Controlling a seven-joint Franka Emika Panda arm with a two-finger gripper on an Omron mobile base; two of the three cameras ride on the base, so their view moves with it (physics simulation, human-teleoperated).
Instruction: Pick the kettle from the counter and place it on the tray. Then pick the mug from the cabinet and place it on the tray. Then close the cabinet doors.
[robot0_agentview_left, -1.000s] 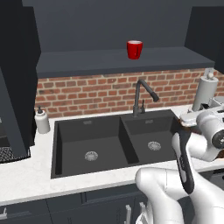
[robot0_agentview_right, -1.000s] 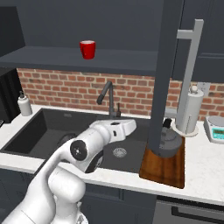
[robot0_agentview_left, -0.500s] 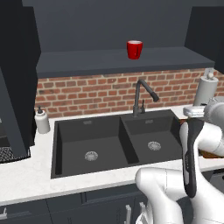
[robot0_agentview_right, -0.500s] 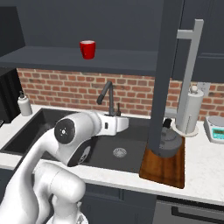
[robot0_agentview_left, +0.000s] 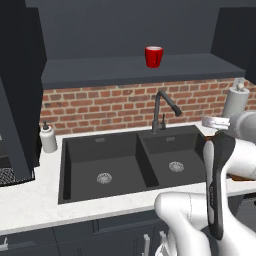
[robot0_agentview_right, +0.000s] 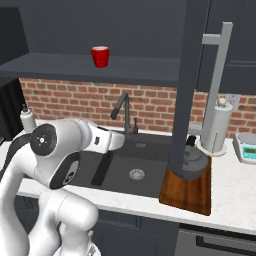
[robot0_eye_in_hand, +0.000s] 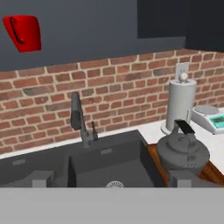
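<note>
**Kettle on tray; mug next**

Mug (robot0_eye_in_hand: 22, 33): small red cylinder, glossy, upright on the cabinet (robot0_agentview_right: 60, 67) shelf, up and to the left of the gripper (robot0_eye_in_hand: 111, 180) in the hand view. Gripper: two blunt dark tips, spread apart, nothing between them. Kettle (robot0_eye_in_hand: 183, 154): squat dark grey metal, arched handle, resting on the brown wooden tray (robot0_agentview_right: 187, 192). Cabinet doors (robot0_agentview_right: 187, 85): standing open.

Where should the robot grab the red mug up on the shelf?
Best guess: grip the mug around its round sides, coming straight in from the open front of the cabinet. It stands upright and alone on the shelf. Its handle, seen in the hand view, looks too small to pinch.
</note>
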